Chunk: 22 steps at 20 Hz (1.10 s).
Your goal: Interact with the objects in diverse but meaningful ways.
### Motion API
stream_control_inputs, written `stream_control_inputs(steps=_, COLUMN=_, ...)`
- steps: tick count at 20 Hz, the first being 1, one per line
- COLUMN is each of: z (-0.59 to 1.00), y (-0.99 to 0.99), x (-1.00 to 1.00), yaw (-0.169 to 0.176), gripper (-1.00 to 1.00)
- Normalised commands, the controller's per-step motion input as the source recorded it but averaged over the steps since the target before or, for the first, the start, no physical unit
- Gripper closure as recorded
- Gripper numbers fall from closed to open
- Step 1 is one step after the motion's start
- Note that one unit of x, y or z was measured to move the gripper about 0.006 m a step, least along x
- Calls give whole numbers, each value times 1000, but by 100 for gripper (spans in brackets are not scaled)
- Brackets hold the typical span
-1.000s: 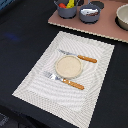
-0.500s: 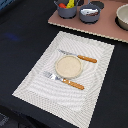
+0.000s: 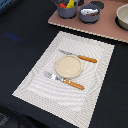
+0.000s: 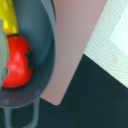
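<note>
Near, lower half of the exterior frame: a striped placemat (image 3: 65, 72) lies on the dark desk (image 3: 22, 30), with a round tan plate (image 3: 68, 66) at its middle.
Cutlery: a fork (image 3: 64, 80) with an orange handle lies just beside the plate on the near side, and a knife (image 3: 78, 56) with an orange handle on the far side.
Farther, top of the frame: a pink mat (image 3: 97, 26) carries the containers.
Task things: a grey pot (image 3: 67, 9) at top centre holds the red tomato (image 3: 62, 5) and a yellow piece, likely the cheese wedge (image 3: 71, 3).
Neighbours: a second grey pot (image 3: 89, 12) holds something white (too small to name), and a pale bowl (image 3: 123, 16) sits at the top right edge.
Wrist view: the pot wall (image 4: 46, 47) fills the left of the frame, with the tomato (image 4: 17, 60) and the yellow piece (image 4: 10, 20) inside it; the pink mat's corner (image 4: 75, 45) and the placemat (image 4: 112, 42) lie beyond.
Tool: neither picture shows its fingers, so I cannot tell whether they are apart or together; nothing looks held.
Step in hand: judging by the close wrist view, the arm is over the pot, about to choose an item.
Next move calls for: centring over the tomato, dropping inside the rim without knocking the wall, then gripping the round toy squarely, since it could roll.
</note>
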Motion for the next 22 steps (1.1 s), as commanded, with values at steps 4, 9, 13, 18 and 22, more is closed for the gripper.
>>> stream_control_inputs(steps=4, z=-4, y=-289, x=273, yaw=0, gripper=-100)
stream_control_inputs(steps=9, z=-111, y=-55, x=34, yaw=12, gripper=-100)
stream_control_inputs(steps=13, z=-85, y=28, x=-143, yaw=24, gripper=-100)
stream_control_inputs(steps=18, z=-117, y=82, x=-257, yaw=35, gripper=-100)
stream_control_inputs(steps=22, z=-157, y=139, x=-326, yaw=38, gripper=-100)
